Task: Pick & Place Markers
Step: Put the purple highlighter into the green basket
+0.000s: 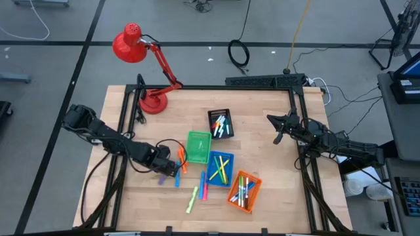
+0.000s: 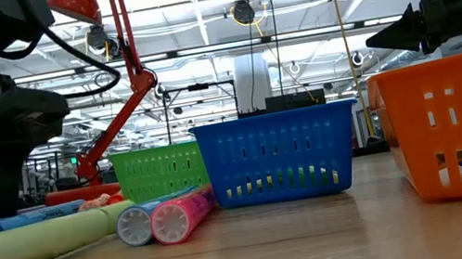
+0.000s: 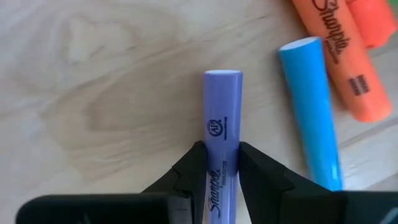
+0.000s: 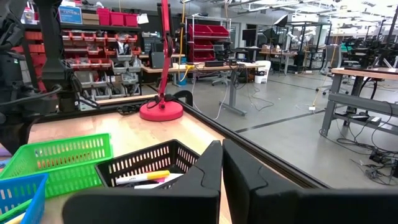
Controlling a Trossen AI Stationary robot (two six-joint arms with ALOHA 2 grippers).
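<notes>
My left gripper (image 3: 222,171) is low over the table left of the green basket (image 1: 199,147), shut on a purple marker (image 3: 222,118). A light blue marker (image 3: 311,112) and orange markers (image 3: 348,56) lie flat on the wood beside it. More loose markers (image 1: 197,193) lie near the table's near edge: in the low view a yellow-green one (image 2: 25,249), a blue one (image 2: 134,226) and a pink one (image 2: 180,215). Other markers sit in the black (image 1: 220,123), blue (image 1: 220,168) and orange (image 1: 244,190) baskets. My right gripper (image 4: 222,165) waits, shut, raised by the table's right edge. My left gripper pinches the purple marker's barrel (image 3: 222,155) between its two fingers (image 3: 194,168), one on each side, at the printed stretch. The fingers come down from above. The marker's free end (image 3: 222,78) sticks out ahead of them, and it seems to lie on the table; its other end is hidden under the gripper.
A red desk lamp (image 1: 141,65) stands on the table's far left corner. The four baskets run in a slanting row from the middle toward the near right. Bare wood lies left of my left gripper and between the baskets and my right arm (image 1: 328,141).
</notes>
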